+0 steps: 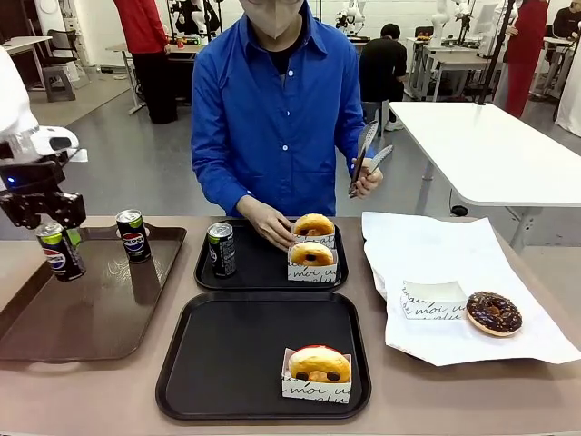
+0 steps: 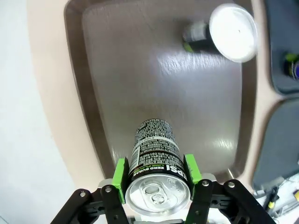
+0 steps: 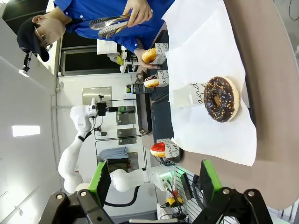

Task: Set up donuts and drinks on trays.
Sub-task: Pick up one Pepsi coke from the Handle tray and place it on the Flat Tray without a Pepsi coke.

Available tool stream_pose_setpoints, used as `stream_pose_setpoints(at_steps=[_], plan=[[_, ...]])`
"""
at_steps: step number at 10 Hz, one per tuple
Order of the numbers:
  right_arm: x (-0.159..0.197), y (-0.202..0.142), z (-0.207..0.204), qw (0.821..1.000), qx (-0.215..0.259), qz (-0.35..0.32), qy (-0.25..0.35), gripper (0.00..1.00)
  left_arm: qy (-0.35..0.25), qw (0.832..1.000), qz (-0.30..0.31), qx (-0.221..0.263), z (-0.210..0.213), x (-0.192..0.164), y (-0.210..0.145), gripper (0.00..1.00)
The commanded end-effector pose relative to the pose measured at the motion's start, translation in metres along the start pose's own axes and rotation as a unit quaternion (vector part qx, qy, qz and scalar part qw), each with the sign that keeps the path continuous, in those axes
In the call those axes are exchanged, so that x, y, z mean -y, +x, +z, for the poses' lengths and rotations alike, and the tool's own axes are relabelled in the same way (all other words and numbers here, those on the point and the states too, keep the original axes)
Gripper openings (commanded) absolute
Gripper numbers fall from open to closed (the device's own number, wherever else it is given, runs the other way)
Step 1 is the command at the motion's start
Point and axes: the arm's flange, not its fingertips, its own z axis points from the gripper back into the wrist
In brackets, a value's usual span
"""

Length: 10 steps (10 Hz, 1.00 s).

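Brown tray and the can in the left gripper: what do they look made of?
Brown tray: probably plastic, semi-gloss with a fine texture; light smears across it. Can, between the left gripper's pads: metal, likely aluminium; bare silver top with pull tab, dark printed wall.

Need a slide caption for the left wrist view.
Left gripper grips a Pepsi can over the brown tray; a second can stands farther along.

floor (image 1: 136, 168): grey, smooth | right: white table (image 1: 490, 150) on metal legs | far back: white desks (image 1: 454, 56), pale wall (image 1: 95, 23)
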Motion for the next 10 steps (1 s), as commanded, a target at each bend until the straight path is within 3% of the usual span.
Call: stream_pose_setpoints(at_steps=[1,4,5,6,10], plan=[[0.0,0.0,0.001,1.0,0.0,0.002,0.006,1.0,0.0,1.0,0.008,-0.009,0.042,0.013,-0.052,0.0],[0.0,0.0,0.001,1.0,0.0,0.002,0.006,1.0,-0.023,1.0,-0.016,-0.013,0.059,0.015,-0.092,0.0],[0.0,0.0,0.001,1.0,0.0,0.002,0.006,1.0,-0.025,1.0,-0.007,0.001,0.064,0.002,-0.093,0.0],[0.0,0.0,0.001,1.0,0.0,0.002,0.006,1.0,-0.011,1.0,-0.008,-0.024,0.065,0.018,-0.09,0.0],[0.0,0.0,0.001,1.0,0.0,0.002,0.006,1.0,-0.011,1.0,-0.008,-0.024,0.065,0.018,-0.09,0.0]])
